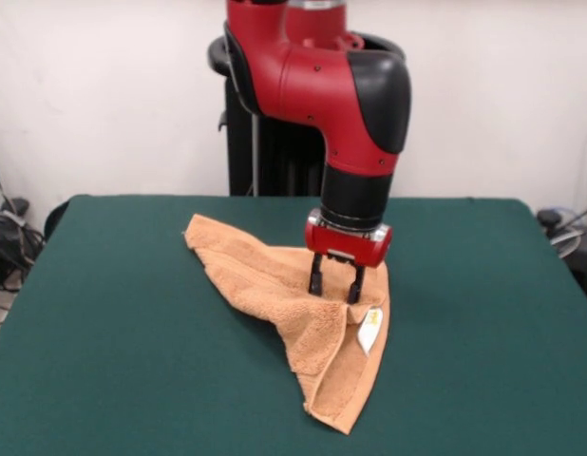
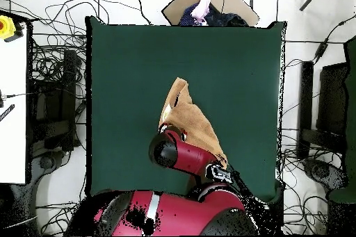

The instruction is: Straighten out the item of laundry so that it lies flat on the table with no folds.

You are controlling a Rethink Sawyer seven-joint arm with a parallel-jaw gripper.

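The table (image 2: 125,74) fills the middle of the view with its dark green top. The orange-tan towel (image 2: 186,116) lies crumpled on the table, right of centre, narrowing to a point toward the table's far edge. The red and black arm (image 2: 182,156) reaches over the table's near edge and covers the towel's near end. Cables (image 2: 49,60) lie tangled on the floor beside the table's left edge.

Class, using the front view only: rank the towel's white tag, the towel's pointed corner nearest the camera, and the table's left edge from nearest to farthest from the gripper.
1. The white tag, just below and right of the gripper, on the towel.
2. The pointed corner, further down toward the camera.
3. The left edge of the table, far to the picture's left.
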